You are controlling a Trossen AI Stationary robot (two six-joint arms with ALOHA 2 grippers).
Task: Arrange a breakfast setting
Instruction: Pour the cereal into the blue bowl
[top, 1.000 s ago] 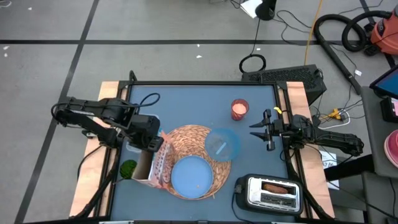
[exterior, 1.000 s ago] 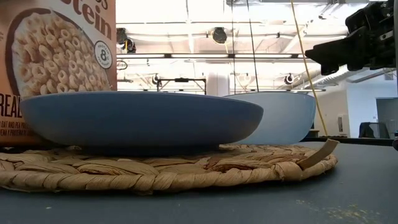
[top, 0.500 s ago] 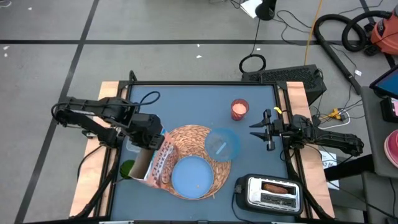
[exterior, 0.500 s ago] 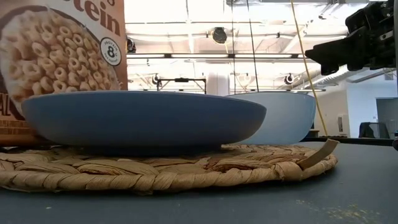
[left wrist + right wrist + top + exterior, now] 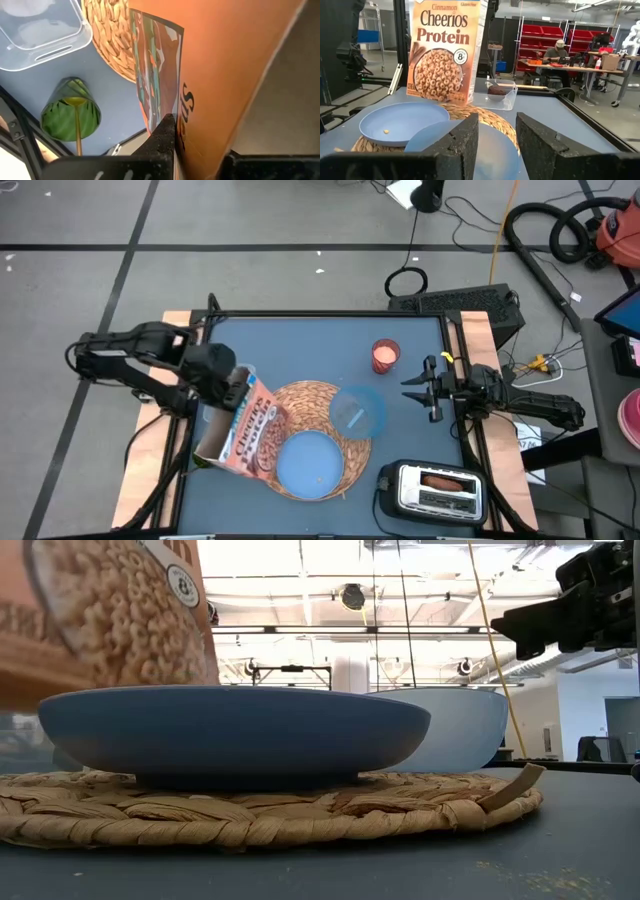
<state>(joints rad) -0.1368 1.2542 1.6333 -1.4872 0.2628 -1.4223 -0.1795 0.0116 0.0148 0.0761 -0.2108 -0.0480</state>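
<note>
High view shows the left end effector [image 5: 226, 388] closed on the upper end of the tall orange-brown cardboard cereal box [image 5: 245, 432], which leans over the left edge of the round woven straw placemat [image 5: 300, 405], its printed face turned up and toward the light-blue plate [image 5: 308, 463] on the mat's near side. The small clear bowl [image 5: 357, 409] sits on the mat's right part. A clear plastic tub [image 5: 42, 27] and a small green cup [image 5: 71, 108] stand just left of the mat, beside the box. The right end effector [image 5: 418, 388] hangs well right of the mat with its fingers partly open and nothing between them.

The box looks light and thin-walled; its panels will likely dent or bow under a hard pinch, and loose cereal inside can shift the weight as it tips. A grip across the narrow sides near the top, where the folds stiffen it, seems soundest. The glossy print may be slippery.
</note>
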